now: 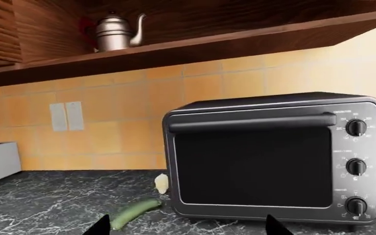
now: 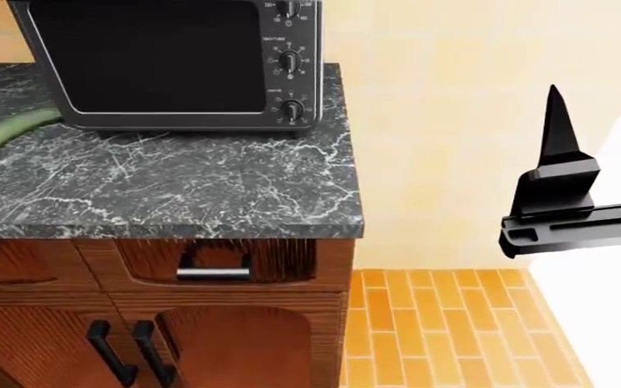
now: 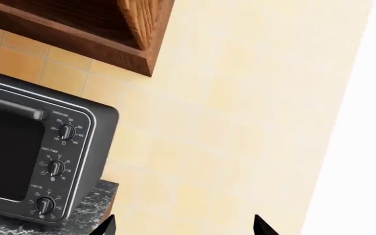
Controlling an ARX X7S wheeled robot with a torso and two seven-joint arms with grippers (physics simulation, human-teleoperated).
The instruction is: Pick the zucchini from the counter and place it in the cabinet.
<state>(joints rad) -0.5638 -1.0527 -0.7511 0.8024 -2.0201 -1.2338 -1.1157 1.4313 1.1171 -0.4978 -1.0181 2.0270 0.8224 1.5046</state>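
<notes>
The dark-green zucchini (image 1: 135,213) lies on the black-grey marble counter (image 1: 44,200), just in front of the toaster oven's left corner. It also shows at the far left of the head view (image 2: 14,128). My left gripper (image 1: 186,227) is open and empty, short of the counter, with the zucchini well beyond its fingertips. My right gripper (image 2: 555,121) is open and empty, off the counter's right end, and in its own view (image 3: 182,226) it faces the cream wall. The open wooden upper cabinet (image 1: 195,46) hangs above the oven.
A black toaster oven (image 2: 171,56) stands at the back of the counter (image 2: 181,186). A pale cream lump (image 1: 162,182) sits by the oven's left side. A metal kettle (image 1: 116,32) stands on the cabinet shelf. Below the counter are a drawer (image 2: 213,271) and cabinet doors (image 2: 235,347).
</notes>
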